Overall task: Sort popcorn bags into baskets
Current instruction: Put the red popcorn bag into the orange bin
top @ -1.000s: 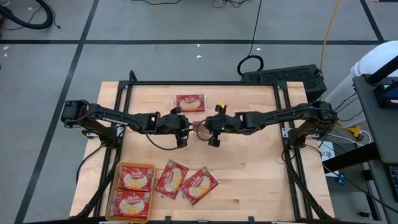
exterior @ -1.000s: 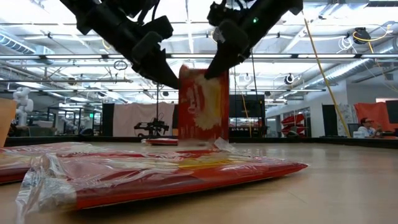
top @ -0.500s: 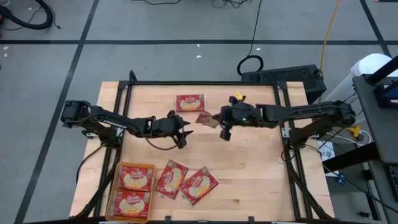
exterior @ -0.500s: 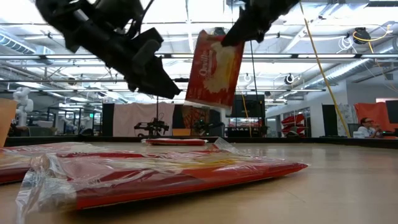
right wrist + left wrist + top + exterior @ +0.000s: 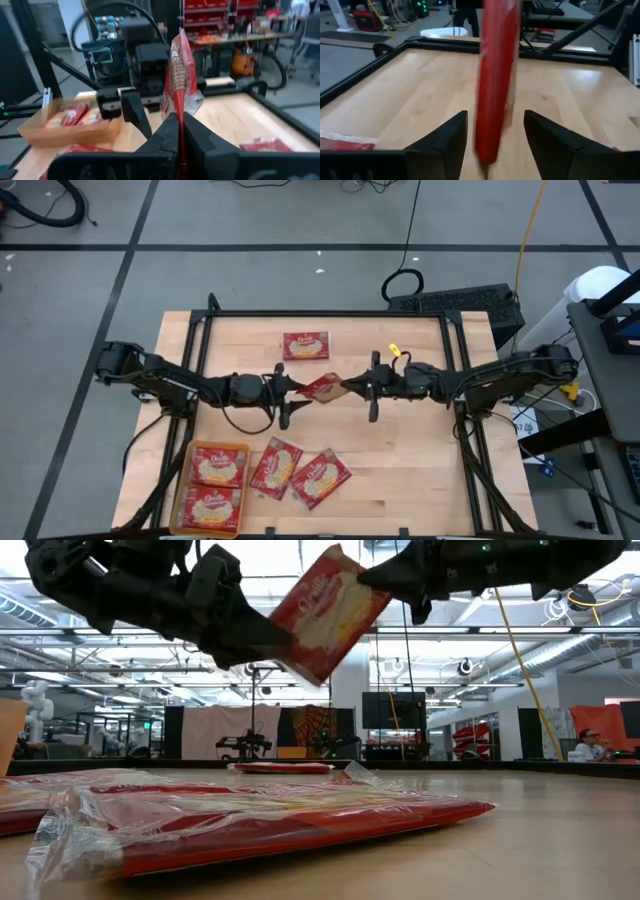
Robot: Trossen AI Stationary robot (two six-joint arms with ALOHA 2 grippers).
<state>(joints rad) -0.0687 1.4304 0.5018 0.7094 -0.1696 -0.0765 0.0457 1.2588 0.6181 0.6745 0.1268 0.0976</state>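
Observation:
One red popcorn bag (image 5: pixel 322 387) hangs in the air over the table's middle, between my two grippers. My right gripper (image 5: pixel 348 386) is shut on its right end. My left gripper (image 5: pixel 495 117) is open, with a finger on each side of the bag's (image 5: pixel 496 75) other end and a gap on both sides. Another bag (image 5: pixel 305 345) lies flat near the far edge. Two more bags (image 5: pixel 298 472) lie flat near the near edge. The orange basket (image 5: pixel 186 498) at the near left holds two bags. My right gripper pinches the bag's end edge (image 5: pixel 179 107) between its two fingers (image 5: pixel 167 131). It comes level from the table's right. The bag is lifted clear of the table, standing on edge and slanting (image 5: pixel 325 610) away from the fingers toward my left gripper.
Bare wood lies under both grippers and toward the table's right. A black frame (image 5: pixel 330 314) rims the table. Beyond the table are room clutter and a seated person (image 5: pixel 590 745) far off.
My right gripper has lifted the bag from hanging just above the table to well above it, drawn back toward the right and turned level. The bag has tipped from upright to slanting. My left gripper has risen, and its open fingers now stand around the bag's free end.

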